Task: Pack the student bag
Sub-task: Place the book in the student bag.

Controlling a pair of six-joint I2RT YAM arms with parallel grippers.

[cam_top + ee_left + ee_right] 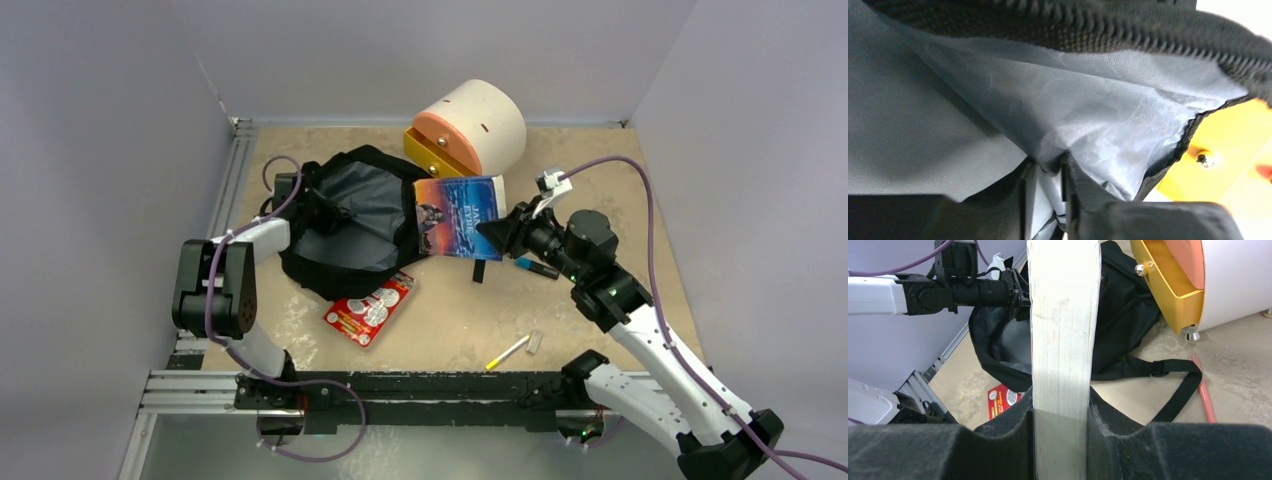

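around: drawer box (470,125) beyond my right gripper (500,232); red packet (368,308) off its left.
blocking: book (460,215), clamped in right gripper, overlaps bag mouth.
student bag (340,225): black, gaping, grey lining; my left gripper (325,205) pinches the lining.

At 6 o'clock my left gripper (1045,212) pinches a fold of blue-grey lining inside the student bag (948,130). Its black zipper (1128,27) crosses 12, and a yellow drawer front (1235,140) shows at 4.
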